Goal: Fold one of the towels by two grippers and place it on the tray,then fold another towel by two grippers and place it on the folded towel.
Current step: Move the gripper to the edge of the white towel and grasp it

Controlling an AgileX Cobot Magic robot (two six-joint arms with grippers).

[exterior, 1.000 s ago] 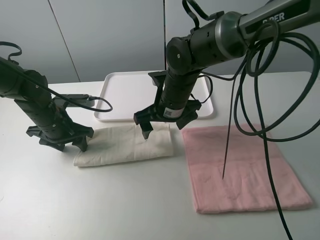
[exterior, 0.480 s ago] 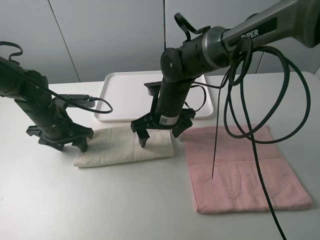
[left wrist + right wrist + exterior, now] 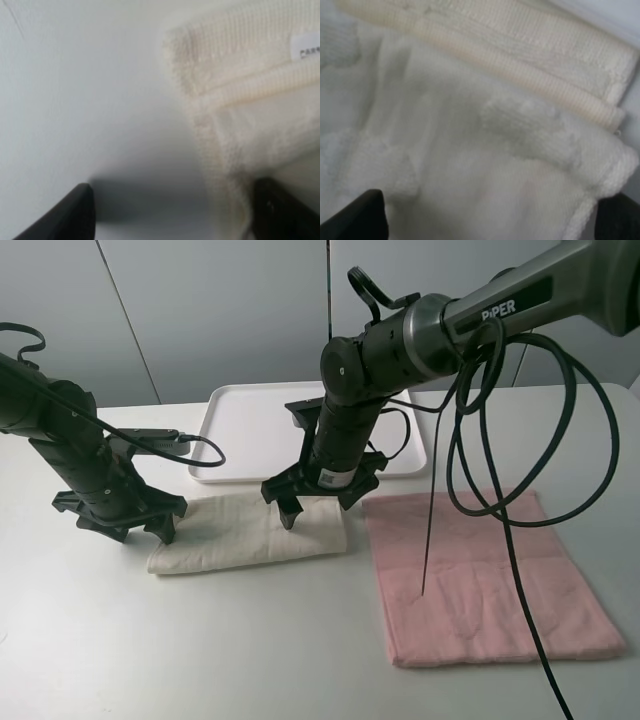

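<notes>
Judging by its look, the cream towel (image 3: 250, 532) is light, limp terry. It will sag and drape wherever it is not supported, and its loose layers can slide over one another or peel apart if only the top one is pinched. The woven band along its short ends looks firmer than the pile, so the best hold is probably there, at the end corners, with every layer taken together and one end effector at each end.

The towel lies as a long folded strip near the middle of the surface, just on the near side of the white tray (image 3: 250, 425), which sits empty toward the far edge. The pink towel (image 3: 490, 580) lies flat toward the right edge, just beside the cream one.

The left end effector (image 3: 120, 525) is low over the strip's left end with its jaws spread wide. In its wrist view one fingertip (image 3: 75, 212) is over bare surface and the other is on the towel side, so the hemmed edge lies between them. It holds nothing.

The right end effector (image 3: 318, 505) stands over the strip's right end, close to the cloth. Its jaws are also wide apart with cream pile between them, and I see no cloth pinched or lifted.
</notes>
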